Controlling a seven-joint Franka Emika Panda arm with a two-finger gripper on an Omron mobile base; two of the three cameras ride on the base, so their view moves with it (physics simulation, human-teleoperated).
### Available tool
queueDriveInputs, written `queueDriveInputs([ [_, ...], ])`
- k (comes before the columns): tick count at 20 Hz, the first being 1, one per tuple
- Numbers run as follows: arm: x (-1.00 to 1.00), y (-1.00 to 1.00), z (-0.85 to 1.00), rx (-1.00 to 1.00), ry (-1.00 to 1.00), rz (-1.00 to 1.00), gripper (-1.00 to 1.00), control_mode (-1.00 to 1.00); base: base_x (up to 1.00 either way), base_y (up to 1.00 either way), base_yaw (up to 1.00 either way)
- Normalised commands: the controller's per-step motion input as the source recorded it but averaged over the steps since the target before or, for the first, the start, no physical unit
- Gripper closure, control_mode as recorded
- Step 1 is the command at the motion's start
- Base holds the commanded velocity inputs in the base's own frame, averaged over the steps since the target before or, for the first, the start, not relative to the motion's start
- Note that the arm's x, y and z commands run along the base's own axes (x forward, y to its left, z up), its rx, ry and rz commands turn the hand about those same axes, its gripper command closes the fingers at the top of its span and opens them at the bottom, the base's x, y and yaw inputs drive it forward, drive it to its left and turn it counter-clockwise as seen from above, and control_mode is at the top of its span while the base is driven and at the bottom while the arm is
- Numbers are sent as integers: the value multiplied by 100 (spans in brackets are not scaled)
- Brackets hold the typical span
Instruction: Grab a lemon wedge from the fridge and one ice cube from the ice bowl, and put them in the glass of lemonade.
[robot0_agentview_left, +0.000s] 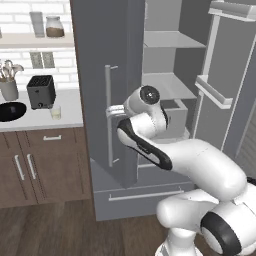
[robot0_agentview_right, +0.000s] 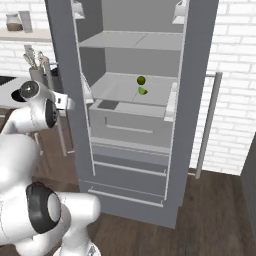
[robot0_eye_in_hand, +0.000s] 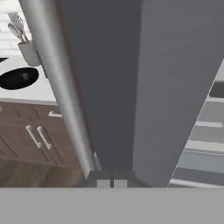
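Gripper (robot0_eye_in_hand: 113, 181): fingers pressed together, gripping nothing, at the fridge (robot0_agentview_right: 200, 60) left door's edge, beside its bar handle (robot0_agentview_left: 108, 115).
Lemon wedge (robot0_agentview_right: 143, 91): on the fridge's middle shelf.

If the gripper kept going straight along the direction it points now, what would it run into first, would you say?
Most likely the fridge itself: the shut gripper faces the edge of its open left door, with the handle bar just beside that line. Depth is hard to judge here.
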Motion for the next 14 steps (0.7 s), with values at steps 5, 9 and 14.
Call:
queueDriveInputs([
  [5, -86, -9, 87, 0, 0, 3, 100, -100, 0, 0, 0],
  [9, -23, -42, 63, 0, 0, -1, 100, -100, 0, 0, 0],
  [14, 8, -61, 12, 18, 7, -4, 100, -100, 0, 0, 0],
])
